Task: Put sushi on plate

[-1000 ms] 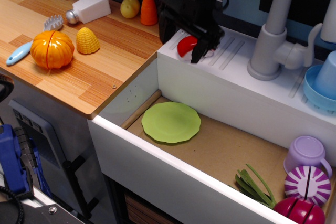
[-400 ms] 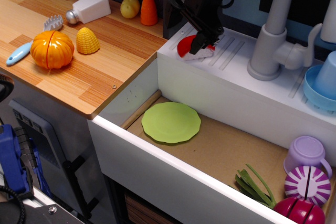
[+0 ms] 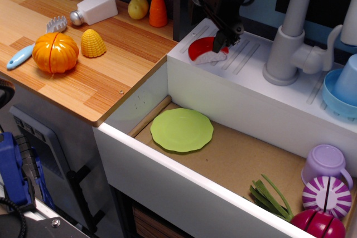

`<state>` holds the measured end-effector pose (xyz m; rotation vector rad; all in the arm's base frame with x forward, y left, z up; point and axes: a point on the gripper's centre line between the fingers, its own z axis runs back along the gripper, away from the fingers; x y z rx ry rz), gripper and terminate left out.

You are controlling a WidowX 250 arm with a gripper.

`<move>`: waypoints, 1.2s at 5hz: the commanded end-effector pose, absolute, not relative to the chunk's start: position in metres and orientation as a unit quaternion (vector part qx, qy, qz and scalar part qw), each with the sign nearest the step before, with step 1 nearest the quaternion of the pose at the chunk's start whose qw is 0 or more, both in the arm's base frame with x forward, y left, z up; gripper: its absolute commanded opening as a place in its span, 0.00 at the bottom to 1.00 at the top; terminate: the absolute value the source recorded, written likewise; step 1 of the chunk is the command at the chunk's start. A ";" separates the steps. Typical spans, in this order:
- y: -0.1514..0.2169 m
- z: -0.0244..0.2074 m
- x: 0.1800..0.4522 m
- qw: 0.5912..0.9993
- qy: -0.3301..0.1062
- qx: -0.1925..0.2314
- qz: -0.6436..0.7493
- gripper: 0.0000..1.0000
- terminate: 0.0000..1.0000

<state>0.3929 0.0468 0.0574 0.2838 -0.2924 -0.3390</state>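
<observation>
Gripper (image 3: pixel 222 42) open above the sushi (image 3: pixel 206 51) at the sink's far ledge — not yet lifted. Best raised clear of the rim, then carried nearer — to the green plate (image 3: pixel 182 130) in the basin.

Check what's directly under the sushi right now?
The sushi rests on the white sink ledge, not the plate. The gripper covers its right end.
</observation>
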 end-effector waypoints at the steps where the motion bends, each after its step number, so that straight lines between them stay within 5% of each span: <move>1: 0.054 0.061 0.410 0.960 -0.191 0.122 -0.165 1.00 0.00; 3: 0.057 0.034 0.408 0.960 -0.208 0.085 -0.168 1.00 0.00; 4: 0.052 0.032 0.413 0.964 -0.208 0.080 -0.147 0.00 0.00; 6: 0.049 0.036 0.412 0.971 -0.189 0.057 -0.135 0.00 0.00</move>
